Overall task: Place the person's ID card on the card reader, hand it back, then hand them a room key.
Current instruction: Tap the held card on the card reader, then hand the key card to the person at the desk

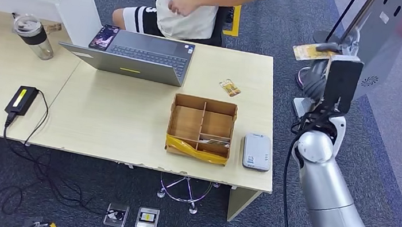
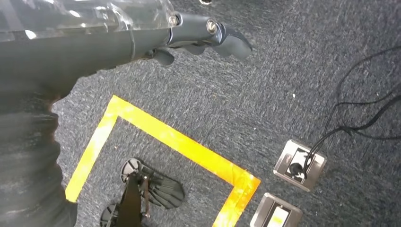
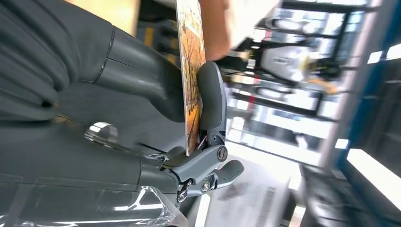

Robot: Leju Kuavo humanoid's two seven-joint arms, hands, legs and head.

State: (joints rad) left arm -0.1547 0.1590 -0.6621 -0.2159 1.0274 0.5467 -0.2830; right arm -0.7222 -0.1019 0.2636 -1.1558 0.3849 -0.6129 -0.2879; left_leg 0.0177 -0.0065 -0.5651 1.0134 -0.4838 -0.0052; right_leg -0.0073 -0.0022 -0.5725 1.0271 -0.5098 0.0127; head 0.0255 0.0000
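Right hand [image 3: 189, 118] is raised well off the bench's [image 1: 128, 122] right end, pinching a patterned card [image 3: 191, 71] upright between thumb and finger; the head view shows the same card [image 1: 310, 51] held out level, clear of the bench. Whether it is the ID card or the room key cannot be told from the pattern. A second card [image 1: 229, 87] lies flat on the bench beyond the wooden tray [image 1: 201, 126]. The grey card reader [image 1: 256, 151] sits just beside the tray near the front edge, with nothing on it. The seated person [image 1: 200, 3] is across the bench, arms folded in, no hand offered.

Left hand [image 2: 203, 40] hangs over the carpet, fingers loosely curled, holding nothing.

Judgement: the step in hand is a handover. Advise presenting the card's free edge toward the person, keeping the pinch firm, and releasing only once their hand has taken it.
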